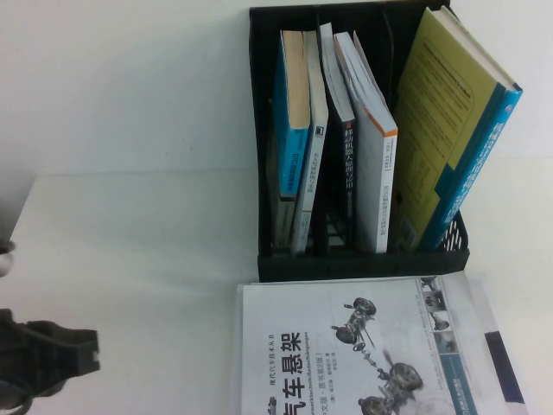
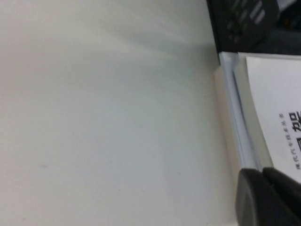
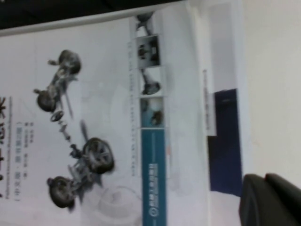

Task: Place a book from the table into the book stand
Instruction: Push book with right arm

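Lowest in the high view, at its left edge, sits the left gripper [image 1: 82, 353], a dark shape over the table [image 1: 138, 259]; whether its fingers are apart or together cannot be told, and it touches nothing visible. Off to that gripper's right the book [image 1: 371, 350] lies flat on another book, face up, just in front of the book stand [image 1: 363, 259]. Cover writing: big black characters, "汽车悬架" as far as legible, with a smaller line above that is too fine to read; grey pictures of car suspension parts, a teal stripe with small white print, unreadable. Left wrist view shows the book's page edge [image 2: 237, 117] near a dark finger [image 2: 263, 197], with bare table alongside. Right gripper is only seen in its own wrist view, as a dark finger [image 3: 270, 200] low over the book's outer margin [image 3: 174, 94], near a dark blue patch [image 3: 225, 141]; its opening cannot be told, and contact with the cover is unclear. Beyond the book the black stand holds several upright books: a blue-covered one [image 1: 292, 121], white-spined ones [image 1: 376, 164], and an olive-yellow book [image 1: 445, 121] with blue spine leaning in the rightmost slot. Spine lettering is too small to read.
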Tool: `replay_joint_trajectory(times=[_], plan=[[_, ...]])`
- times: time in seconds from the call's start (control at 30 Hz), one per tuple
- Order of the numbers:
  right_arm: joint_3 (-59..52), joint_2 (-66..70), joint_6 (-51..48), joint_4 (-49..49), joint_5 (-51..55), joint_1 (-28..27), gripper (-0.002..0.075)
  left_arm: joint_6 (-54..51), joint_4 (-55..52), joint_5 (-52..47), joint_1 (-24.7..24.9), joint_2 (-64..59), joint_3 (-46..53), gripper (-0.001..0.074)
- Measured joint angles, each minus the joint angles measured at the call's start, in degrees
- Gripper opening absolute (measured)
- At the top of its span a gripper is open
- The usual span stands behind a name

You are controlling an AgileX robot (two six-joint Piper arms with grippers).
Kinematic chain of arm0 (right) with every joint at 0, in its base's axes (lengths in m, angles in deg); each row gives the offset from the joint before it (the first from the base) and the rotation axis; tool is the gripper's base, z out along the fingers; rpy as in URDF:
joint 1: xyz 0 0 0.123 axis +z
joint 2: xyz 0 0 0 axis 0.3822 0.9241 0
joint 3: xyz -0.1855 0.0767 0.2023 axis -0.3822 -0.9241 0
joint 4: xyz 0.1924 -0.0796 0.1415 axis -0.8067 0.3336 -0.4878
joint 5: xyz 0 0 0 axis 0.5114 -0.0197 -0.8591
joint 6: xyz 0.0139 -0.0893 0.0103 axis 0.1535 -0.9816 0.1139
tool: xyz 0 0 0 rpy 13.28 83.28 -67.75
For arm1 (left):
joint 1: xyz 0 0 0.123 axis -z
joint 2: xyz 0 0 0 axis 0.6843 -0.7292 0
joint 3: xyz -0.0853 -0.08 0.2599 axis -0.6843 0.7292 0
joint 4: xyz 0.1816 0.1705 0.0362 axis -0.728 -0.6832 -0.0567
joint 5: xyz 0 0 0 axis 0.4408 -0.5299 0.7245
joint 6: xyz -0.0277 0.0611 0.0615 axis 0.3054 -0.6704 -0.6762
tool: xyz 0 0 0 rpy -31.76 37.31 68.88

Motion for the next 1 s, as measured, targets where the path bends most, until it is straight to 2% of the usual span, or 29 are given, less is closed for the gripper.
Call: replay_joint_trajectory(times=[0.13,0.33,0.4,0.57,0.7,1.0], plan=[[1.08,6.61,-7.28,-7.62,-1.41,0.16,-0.0005,-13.22,11.70,-0.99,0.00,-7.72,-0.12,-0.0004],[2.20,14.47,-10.03,-9.74,-4.14,0.25,-0.0005,-26.43,22.99,-8.88,-0.95,-17.47,-2.27,-0.0004],[2.44,16.73,-11.25,-11.15,-4.80,0.25,-0.0005,-28.64,24.74,-11.15,-3.25,-20.42,-3.55,-0.0004],[2.52,20.80,-13.81,-13.59,-5.55,0.25,-0.0005,-35.94,32.77,-19.21,-13.68,-26.84,-5.90,-0.0004],[2.52,21.87,-14.77,-13.68,-7.39,0.25,-0.0005,-38.27,36.03,-21.72,-17.45,-30.62,-6.17,-0.0004],[2.52,26.01,-17.65,-16.61,-8.38,0.25,-0.0005,-38.83,37.90,-23.35,-17.92,-37.93,-6.17,-0.0004]])
